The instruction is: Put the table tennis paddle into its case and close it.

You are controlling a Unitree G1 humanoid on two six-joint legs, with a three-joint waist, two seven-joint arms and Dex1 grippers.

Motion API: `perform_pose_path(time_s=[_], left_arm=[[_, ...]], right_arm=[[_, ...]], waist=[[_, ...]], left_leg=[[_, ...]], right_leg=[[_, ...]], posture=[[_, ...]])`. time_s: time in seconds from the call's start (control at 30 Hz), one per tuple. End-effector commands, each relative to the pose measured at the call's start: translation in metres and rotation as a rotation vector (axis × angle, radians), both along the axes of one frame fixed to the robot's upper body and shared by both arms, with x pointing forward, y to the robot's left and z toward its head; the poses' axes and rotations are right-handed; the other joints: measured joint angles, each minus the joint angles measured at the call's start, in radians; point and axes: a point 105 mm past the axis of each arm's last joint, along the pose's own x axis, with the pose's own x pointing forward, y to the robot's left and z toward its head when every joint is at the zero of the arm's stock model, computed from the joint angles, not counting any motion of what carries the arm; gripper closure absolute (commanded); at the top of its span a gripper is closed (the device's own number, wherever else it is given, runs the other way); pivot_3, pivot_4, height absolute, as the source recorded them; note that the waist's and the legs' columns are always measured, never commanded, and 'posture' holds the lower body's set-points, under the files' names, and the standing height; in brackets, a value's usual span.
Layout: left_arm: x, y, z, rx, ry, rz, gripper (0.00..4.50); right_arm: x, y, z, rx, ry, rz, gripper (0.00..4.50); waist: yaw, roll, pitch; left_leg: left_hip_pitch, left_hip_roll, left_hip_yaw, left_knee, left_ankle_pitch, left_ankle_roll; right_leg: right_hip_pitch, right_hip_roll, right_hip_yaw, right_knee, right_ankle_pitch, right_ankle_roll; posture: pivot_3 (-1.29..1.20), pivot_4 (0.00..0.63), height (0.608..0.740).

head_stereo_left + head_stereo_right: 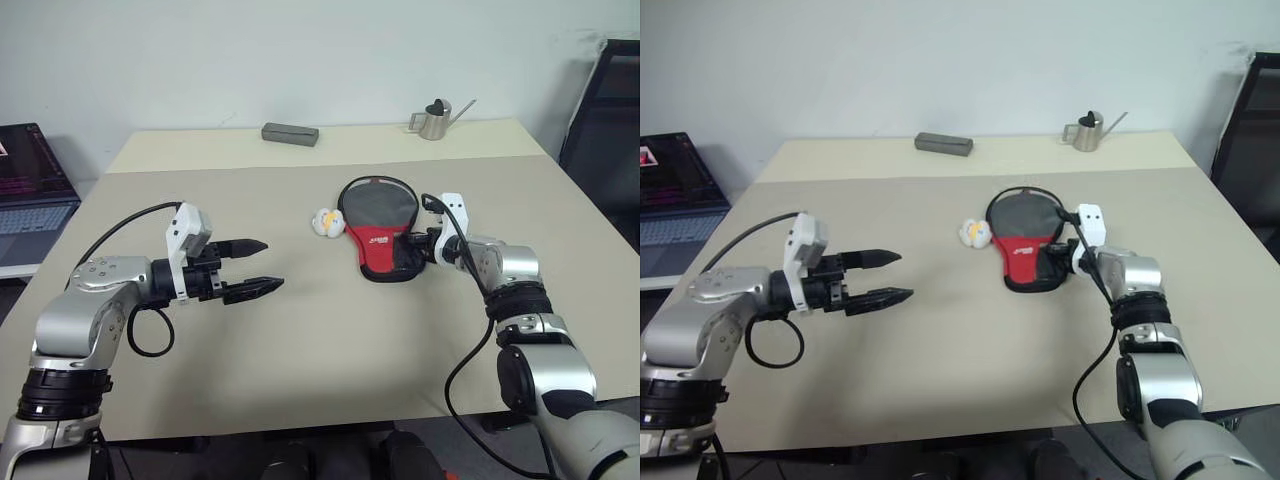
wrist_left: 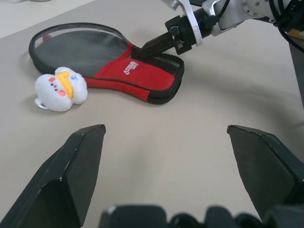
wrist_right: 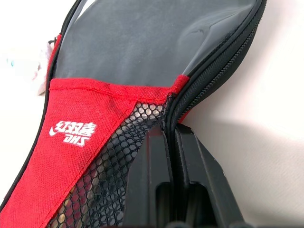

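The case (image 1: 378, 225) lies flat on the table, its round grey-and-black part at the far end and its red-and-black mesh handle part with a white logo (image 3: 71, 133) towards me. The paddle is hidden. My right gripper (image 1: 408, 245) is shut, its tips pressed against the zip edge (image 3: 209, 71) at the right side of the handle part. Whether anything is pinched between them I cannot tell. My left gripper (image 1: 258, 268) hovers open over the table well left of the case, pointing towards it, with nothing between its fingers (image 2: 71, 171).
A small white plush toy (image 1: 328, 222) sits against the case's left side. A grey block (image 1: 290, 133) and a metal watering can (image 1: 436, 120) stand at the table's far edge. A laptop (image 1: 30, 190) is off the left side, a dark chair (image 1: 610, 110) off the right.
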Motion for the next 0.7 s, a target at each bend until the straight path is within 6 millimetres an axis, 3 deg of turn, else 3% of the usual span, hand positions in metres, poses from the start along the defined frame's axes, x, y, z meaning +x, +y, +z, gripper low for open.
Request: perform_pose_path(time_s=[0.03,0.7], left_arm=[[-0.0044,-0.0013,0.0117,0.007,-0.043,-0.02,0.0],[-0.0045,-0.0014,0.0117,0.007,-0.043,-0.02,0.0]], right_arm=[[-0.0008,0.0066,0.0125,0.018,-0.034,0.02,4.48],[-0.0018,0.0066,0.0128,0.017,-0.033,0.019,4.48]], waist=[[0.0,0.0,0.0],[-0.002,0.0,0.0]], left_leg=[[0.0,0.0,0.0,0.0,0.0,0.0],[0.001,0.001,0.001,-0.009,0.0,0.0]], right_leg=[[0.0,0.0,0.0,0.0,0.0,0.0],[0.0,0.0,0.0,-0.007,0.0,0.0]], posture=[[0.0,0.15,0.74],[0.0,0.15,0.74]])
